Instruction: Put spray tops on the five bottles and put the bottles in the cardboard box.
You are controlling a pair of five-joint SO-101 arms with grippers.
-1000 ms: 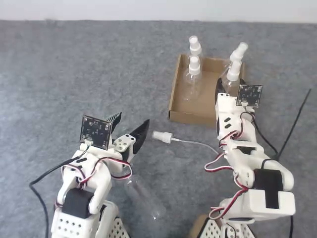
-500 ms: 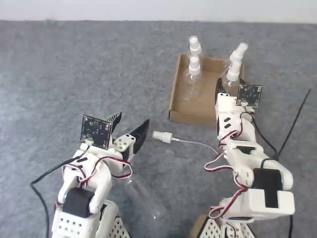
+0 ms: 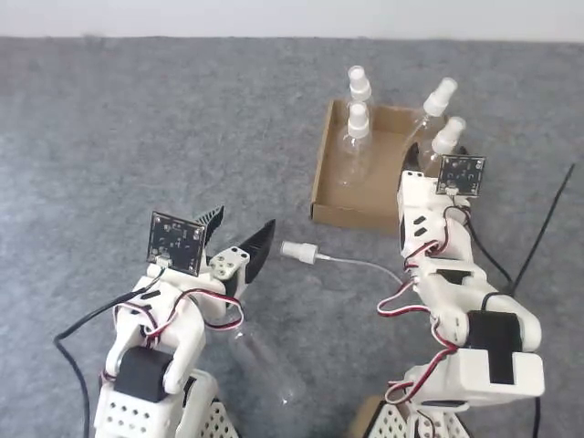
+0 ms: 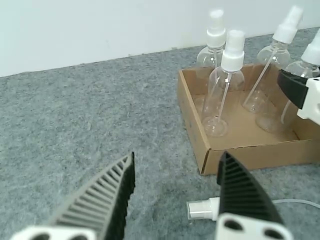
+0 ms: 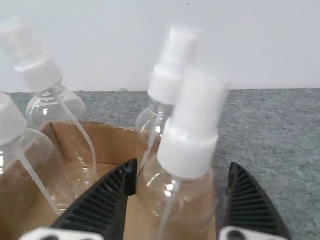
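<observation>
**One bottle uncapped, rest at box**

Uncapped bottle lies at surface's near edge, beside left arm. Left gripper spread wide, empty, just beside loose spray top. Capped bottles stand in cardboard box toward far edge. Right gripper straddles near-right bottle, grip unclear.

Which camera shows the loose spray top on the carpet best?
The high view: the spray top lies whole, tube included. The left wrist view catches its head partly behind the left gripper.

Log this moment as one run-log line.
left gripper: open, near loose spray top | right gripper: open, flanking topped bottle in cardboard box | fifth bottle: lying on its side, outside box
</observation>
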